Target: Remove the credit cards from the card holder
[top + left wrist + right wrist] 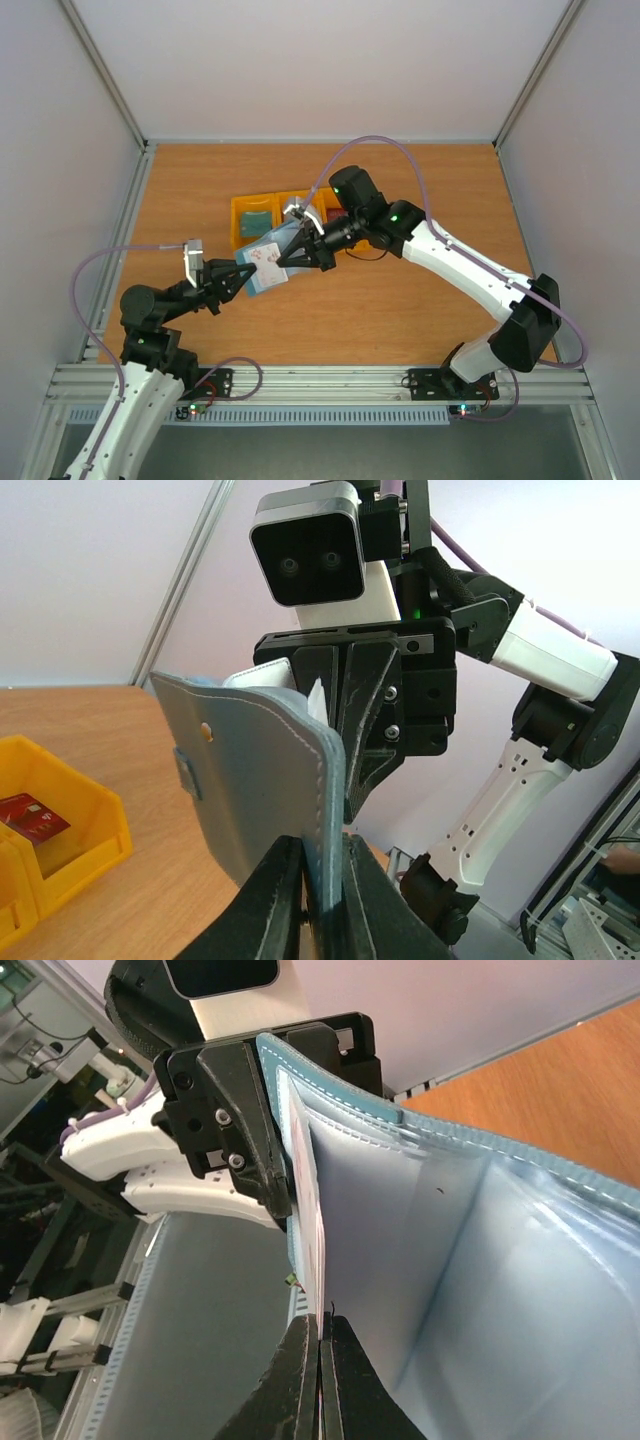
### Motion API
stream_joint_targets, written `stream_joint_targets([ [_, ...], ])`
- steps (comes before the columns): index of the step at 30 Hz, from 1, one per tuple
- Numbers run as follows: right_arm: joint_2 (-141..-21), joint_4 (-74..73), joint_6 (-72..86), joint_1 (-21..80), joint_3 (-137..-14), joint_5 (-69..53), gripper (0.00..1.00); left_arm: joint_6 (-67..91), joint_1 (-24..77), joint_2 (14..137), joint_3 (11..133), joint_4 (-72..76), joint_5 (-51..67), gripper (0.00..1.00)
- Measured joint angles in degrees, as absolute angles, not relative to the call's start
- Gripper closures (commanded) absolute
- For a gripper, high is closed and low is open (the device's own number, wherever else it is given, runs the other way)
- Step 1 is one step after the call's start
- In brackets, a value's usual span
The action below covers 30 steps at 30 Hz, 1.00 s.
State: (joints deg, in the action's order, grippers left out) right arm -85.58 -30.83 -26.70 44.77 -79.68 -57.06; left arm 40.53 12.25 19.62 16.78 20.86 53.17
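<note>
Card holder (pixel 255 780) is held open above the bench (pixel 420 310), suspended between the two arms. Left claw (pixel 320 850) is clenched on one edge of the holder, with the soft cover pinched between both fingers. Right claw (pixel 320 1332) is clenched on the thin edge of the whitish card (pixel 312 1210), which is partly seated in an inner pocket. The claws face each other at close range. Yellow bins (pixel 240 228) stand on the bench just behind. Teal-green card (pixel 258 221) lies in one compartment and red card (pixel 30 817) in another.
</note>
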Motion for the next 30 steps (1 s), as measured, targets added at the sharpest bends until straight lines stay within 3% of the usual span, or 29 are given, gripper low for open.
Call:
stream_joint_targets([
  [3,-86.02,-30.52,-26.59,45.32,-79.77,-57.04,0.99,40.53,12.29,19.59,16.62,20.86,53.10,0.99],
  [7,-86.30,-30.55,-26.63,45.65,-80.25,-56.95,0.98,40.42,12.32,19.59,16.38,21.04,52.64,1.00],
  [11,-86.30,-30.87,-27.27,45.65,-80.31,-56.73,0.82,40.49,12.38,19.57,16.38,21.02,52.53,1.00],
  [14,-86.30,-31.40,-27.99,45.63,-80.42,-56.62,0.80,40.49,12.62,19.53,16.38,20.95,52.51,1.00],
  [16,-86.28,-31.55,-28.27,45.60,-80.42,-56.77,0.82,40.49,12.62,19.51,16.38,20.91,52.51,1.00],
  [21,-85.86,-31.11,-28.36,44.88,-80.42,-57.74,0.99,40.49,12.62,19.46,16.38,20.86,52.56,1.00],
  [30,-85.52,-30.79,-28.10,44.18,-79.90,-58.76,0.99,40.49,12.75,19.42,16.38,21.04,52.51,1.00],
])
